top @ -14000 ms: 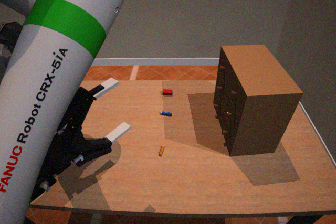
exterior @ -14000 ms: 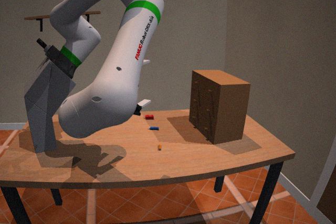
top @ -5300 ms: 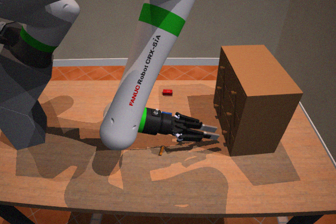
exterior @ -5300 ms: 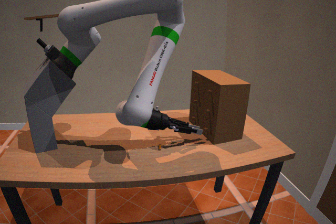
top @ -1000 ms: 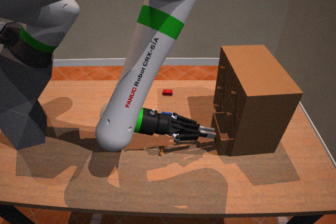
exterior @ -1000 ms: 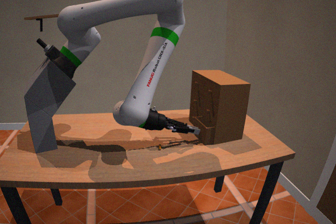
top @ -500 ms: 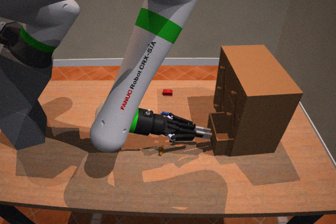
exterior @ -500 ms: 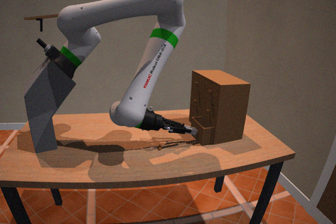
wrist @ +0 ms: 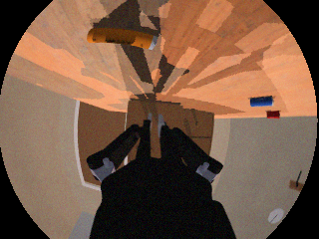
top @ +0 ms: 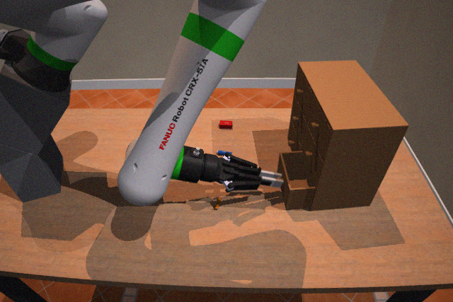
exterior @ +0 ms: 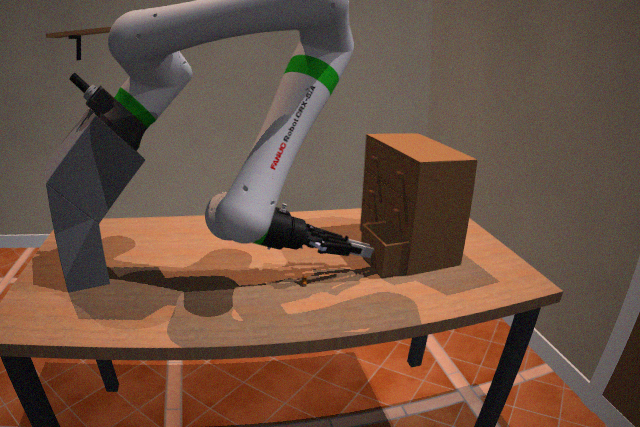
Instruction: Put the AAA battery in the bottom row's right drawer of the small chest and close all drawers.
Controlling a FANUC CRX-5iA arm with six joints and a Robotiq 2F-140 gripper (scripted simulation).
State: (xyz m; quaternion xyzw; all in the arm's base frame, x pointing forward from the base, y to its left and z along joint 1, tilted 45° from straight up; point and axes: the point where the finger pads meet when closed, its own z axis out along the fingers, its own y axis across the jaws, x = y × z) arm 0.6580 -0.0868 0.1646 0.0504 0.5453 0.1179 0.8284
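The small wooden chest (top: 343,134) stands at the table's right, its drawer fronts facing the arm. The right drawer of the bottom row (top: 296,182) stands partly pulled out and level. My gripper (top: 276,178) lies nearly flat just above the table, shut on that drawer's knob, which the fingertips hide. The same shows in the exterior view (exterior: 366,250) and the wrist view (wrist: 155,119). The AAA battery (top: 217,204), small and orange with a grey tip, lies on the table under my wrist. It is left of the drawer and also shows in the wrist view (wrist: 123,36).
A small blue object (top: 224,152) lies on the table just behind my wrist. A red block (top: 226,124) lies farther back. The other drawers sit flush in the chest. The robot's grey base (top: 25,138) stands at the left.
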